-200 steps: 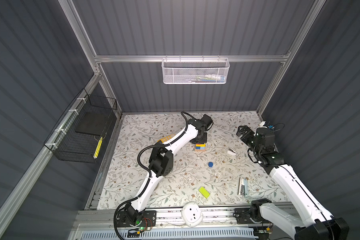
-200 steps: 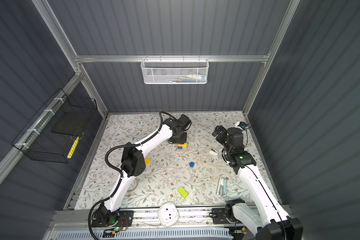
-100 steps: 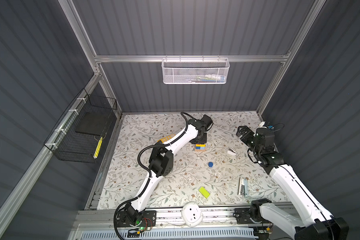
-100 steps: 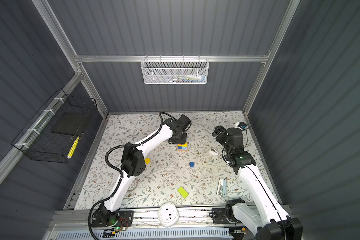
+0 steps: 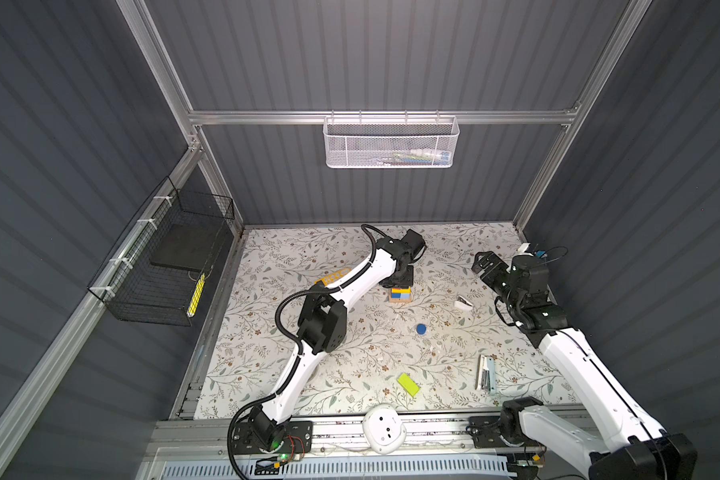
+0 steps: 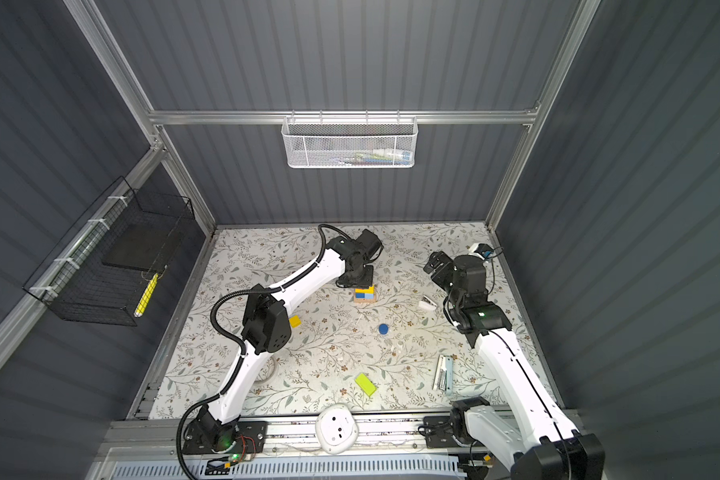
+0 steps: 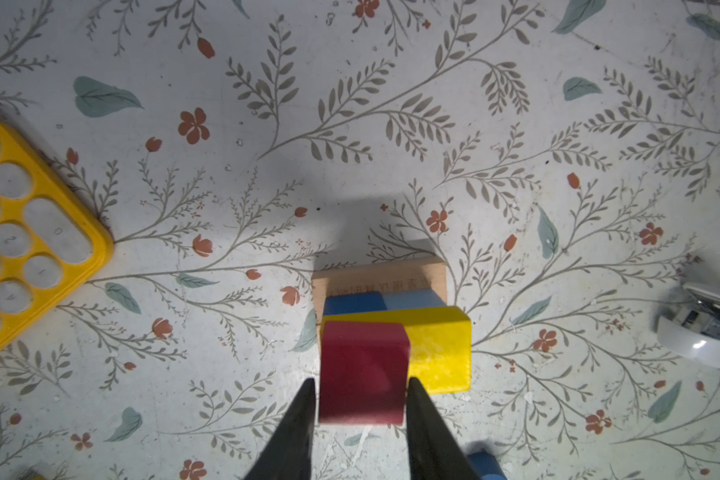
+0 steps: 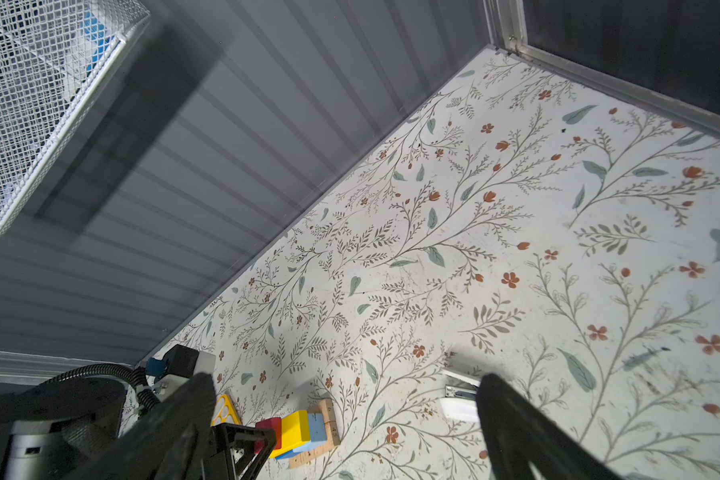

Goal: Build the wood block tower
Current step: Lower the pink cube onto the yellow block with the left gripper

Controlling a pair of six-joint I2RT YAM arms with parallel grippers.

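Observation:
The wood block tower stands mid-table: a tan bar at the bottom, blue and light-blue cubes on it, and a yellow bar across them. A pink cube, dark red in this light, rests on the yellow bar's end, and my left gripper is shut on its sides. My right gripper hangs wide open at the far right, holding nothing. Loose on the table lie a blue short cylinder, a lime bar and a yellow cube.
The yellow calculator lies left of the tower, partly under my left arm. A small white object lies to the tower's right. A silver stapler-like thing and a white round device sit near the front.

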